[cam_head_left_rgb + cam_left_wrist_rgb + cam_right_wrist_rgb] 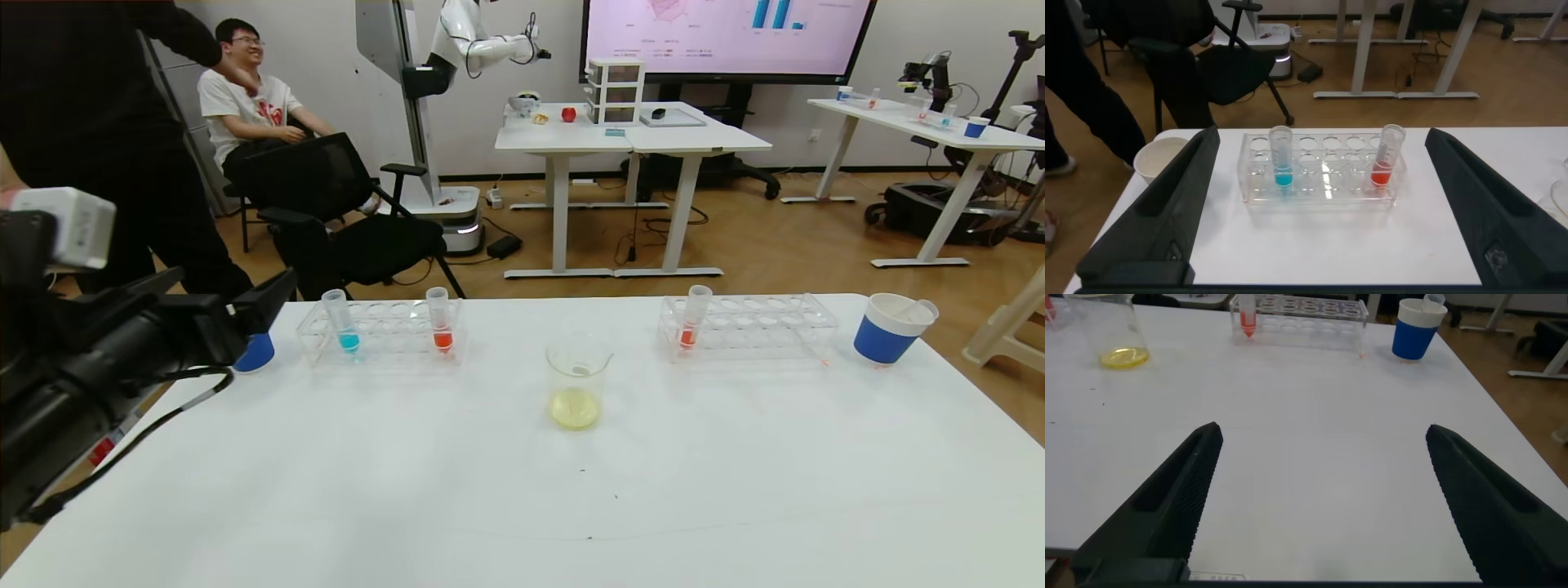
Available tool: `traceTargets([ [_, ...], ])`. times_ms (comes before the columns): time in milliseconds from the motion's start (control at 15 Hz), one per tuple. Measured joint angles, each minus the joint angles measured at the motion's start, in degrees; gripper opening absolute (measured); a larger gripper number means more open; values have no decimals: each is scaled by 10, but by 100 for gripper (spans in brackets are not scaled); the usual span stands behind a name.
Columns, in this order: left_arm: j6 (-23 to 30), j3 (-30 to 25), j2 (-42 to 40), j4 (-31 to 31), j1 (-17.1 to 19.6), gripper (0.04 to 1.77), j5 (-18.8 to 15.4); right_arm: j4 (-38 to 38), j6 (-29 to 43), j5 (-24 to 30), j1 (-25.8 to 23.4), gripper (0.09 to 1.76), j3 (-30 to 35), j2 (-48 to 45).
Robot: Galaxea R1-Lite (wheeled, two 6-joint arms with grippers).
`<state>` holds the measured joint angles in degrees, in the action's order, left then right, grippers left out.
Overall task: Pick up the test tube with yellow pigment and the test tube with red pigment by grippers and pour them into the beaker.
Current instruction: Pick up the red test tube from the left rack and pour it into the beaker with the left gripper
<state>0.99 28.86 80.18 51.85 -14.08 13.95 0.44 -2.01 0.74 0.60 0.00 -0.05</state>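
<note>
Our left gripper [1319, 212] hangs at the table's [522, 490] left edge, fingers spread wide with nothing between them, facing the left rack [380, 331]. A blue paper cup [255, 351] sits half hidden behind that gripper in the head view. The left rack holds a tube with blue liquid [340, 320] near its left end and a red tube [439, 318] near its right end, both upright. In the middle of the table we see the beaker [577, 381], upright, with a shallow layer of yellow liquid at its bottom. No yellow tube shows in either rack. The right rack [747, 327] holds a second red tube [694, 316] at its left end, leaning slightly. Further right stands another blue cup [890, 328], with something pale that we can't identify poking out of it. Our right gripper [1319, 498] is out of the head view; its wrist view shows it low over bare table on the near right side, fingers wide apart and holding nothing.
</note>
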Motion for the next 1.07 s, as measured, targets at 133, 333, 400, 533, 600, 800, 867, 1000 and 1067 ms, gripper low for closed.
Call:
traceTargets([
  [133,7,13,80,63,-44,175,52,0,0,0,0,174,0,0],
  [333,10,35,188,147,-86,175,106,0,0,0,0,174,0,0],
  [400,11,42,220,170,-96,175,117,0,0,0,0,174,0,0],
  [533,15,52,280,218,-113,175,126,0,0,0,0,174,0,0],
  [600,18,56,307,238,-120,175,132,0,0,0,0,174,0,0],
  [800,20,67,375,281,-134,175,144,0,0,0,0,174,0,0],
  [867,20,74,391,282,-136,175,145,0,0,0,0,174,0,0],
  [1000,19,97,414,281,-135,175,146,0,0,0,0,174,0,0],
  [1067,18,115,425,280,-133,175,145,0,0,0,0,174,0,0],
])
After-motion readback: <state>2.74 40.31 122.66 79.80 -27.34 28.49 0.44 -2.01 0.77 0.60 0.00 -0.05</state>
